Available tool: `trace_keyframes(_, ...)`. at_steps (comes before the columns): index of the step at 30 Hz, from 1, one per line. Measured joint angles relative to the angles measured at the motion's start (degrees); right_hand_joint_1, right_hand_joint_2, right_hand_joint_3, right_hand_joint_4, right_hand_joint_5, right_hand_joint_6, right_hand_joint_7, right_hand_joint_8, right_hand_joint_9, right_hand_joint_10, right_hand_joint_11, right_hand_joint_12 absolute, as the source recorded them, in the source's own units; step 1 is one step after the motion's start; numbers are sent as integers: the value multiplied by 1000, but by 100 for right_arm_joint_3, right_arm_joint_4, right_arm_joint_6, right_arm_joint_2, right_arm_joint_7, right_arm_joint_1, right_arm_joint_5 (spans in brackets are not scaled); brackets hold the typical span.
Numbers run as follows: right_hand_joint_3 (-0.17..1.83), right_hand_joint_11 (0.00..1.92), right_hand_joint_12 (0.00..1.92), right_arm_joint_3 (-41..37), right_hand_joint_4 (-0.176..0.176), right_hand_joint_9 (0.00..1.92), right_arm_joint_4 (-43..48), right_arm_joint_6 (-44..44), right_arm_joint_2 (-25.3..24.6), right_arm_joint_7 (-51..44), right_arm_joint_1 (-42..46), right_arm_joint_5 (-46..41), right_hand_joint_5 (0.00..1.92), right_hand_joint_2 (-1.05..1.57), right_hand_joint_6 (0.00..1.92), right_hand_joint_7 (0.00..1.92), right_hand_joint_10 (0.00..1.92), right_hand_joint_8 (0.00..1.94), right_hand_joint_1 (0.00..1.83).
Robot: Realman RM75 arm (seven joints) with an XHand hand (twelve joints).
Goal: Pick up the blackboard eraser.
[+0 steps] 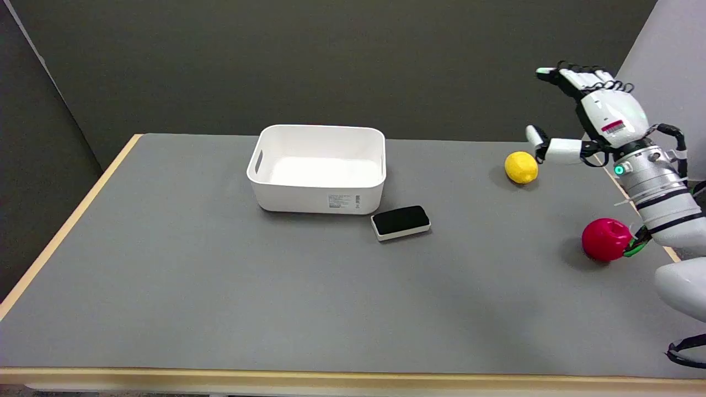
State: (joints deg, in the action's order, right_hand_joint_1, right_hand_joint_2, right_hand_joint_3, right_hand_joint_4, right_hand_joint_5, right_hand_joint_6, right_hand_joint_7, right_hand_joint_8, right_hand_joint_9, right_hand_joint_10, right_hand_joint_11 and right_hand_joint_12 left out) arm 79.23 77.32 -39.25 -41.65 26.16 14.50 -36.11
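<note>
The blackboard eraser (401,221), a black pad on a white base, lies flat on the grey table just off the front right corner of the white bin. My right hand (595,107) hangs in the air at the far right, well to the right of and above the eraser. Its fingers are spread, the thumb points left over the lemon, and nothing is in it.
A white plastic bin (317,190) stands at the table's middle back. A yellow lemon (520,167) lies below the hand's thumb. A red apple (605,239) sits beside my forearm near the table's right edge (670,253).
</note>
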Motion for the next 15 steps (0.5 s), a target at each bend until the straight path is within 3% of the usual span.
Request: trace_keyframes(15, 998, 100, 1126, 588, 82, 259, 1080, 834, -14, 731, 146, 269, 217, 599, 483, 327, 708, 408, 550)
